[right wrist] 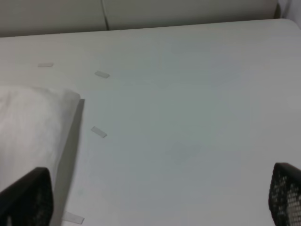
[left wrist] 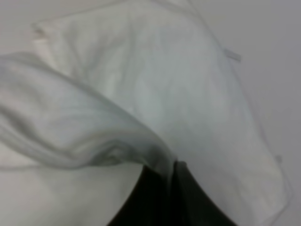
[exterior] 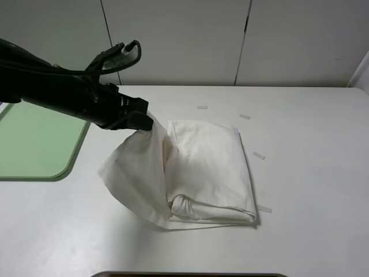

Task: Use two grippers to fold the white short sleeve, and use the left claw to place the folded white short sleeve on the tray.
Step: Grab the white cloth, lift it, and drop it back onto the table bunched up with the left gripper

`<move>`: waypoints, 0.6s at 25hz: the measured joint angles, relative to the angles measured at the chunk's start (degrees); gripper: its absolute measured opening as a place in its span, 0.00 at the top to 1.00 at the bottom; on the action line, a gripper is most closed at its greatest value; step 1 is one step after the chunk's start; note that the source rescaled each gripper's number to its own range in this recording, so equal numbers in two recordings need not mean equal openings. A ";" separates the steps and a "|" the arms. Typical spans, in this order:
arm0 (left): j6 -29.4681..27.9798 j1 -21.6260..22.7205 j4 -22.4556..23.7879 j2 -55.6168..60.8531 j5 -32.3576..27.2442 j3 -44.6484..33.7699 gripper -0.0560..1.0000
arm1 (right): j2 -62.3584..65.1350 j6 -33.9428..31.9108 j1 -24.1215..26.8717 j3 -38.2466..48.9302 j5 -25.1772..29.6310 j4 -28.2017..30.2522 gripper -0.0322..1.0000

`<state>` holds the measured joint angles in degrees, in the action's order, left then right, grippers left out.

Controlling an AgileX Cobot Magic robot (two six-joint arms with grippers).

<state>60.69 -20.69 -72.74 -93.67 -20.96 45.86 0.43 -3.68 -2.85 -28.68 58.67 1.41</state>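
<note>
Pinching the white short sleeve (exterior: 207,167) centre-left of frame, left claw (exterior: 144,118) grips tight; right gripper (right wrist: 157,195) gapes wide, empty

Bright even light; soft shadows; white short sleeve (left wrist: 155,84) blurred close-up.
</note>
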 joint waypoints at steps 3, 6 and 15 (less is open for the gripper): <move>3.38 -3.62 -5.12 -2.98 1.49 2.01 0.95 | 0.00 0.00 0.00 0.00 0.00 0.00 0.00; 5.88 -7.00 -9.27 -7.04 2.11 4.77 0.95 | 0.00 0.00 0.00 0.00 0.00 0.00 0.00; 7.64 -16.49 -14.23 -18.25 5.44 14.64 0.95 | 0.00 0.00 0.00 0.00 0.00 0.00 0.00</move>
<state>68.33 -37.19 -86.97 -111.93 -15.52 60.50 0.43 -3.68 -2.85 -28.68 58.67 1.41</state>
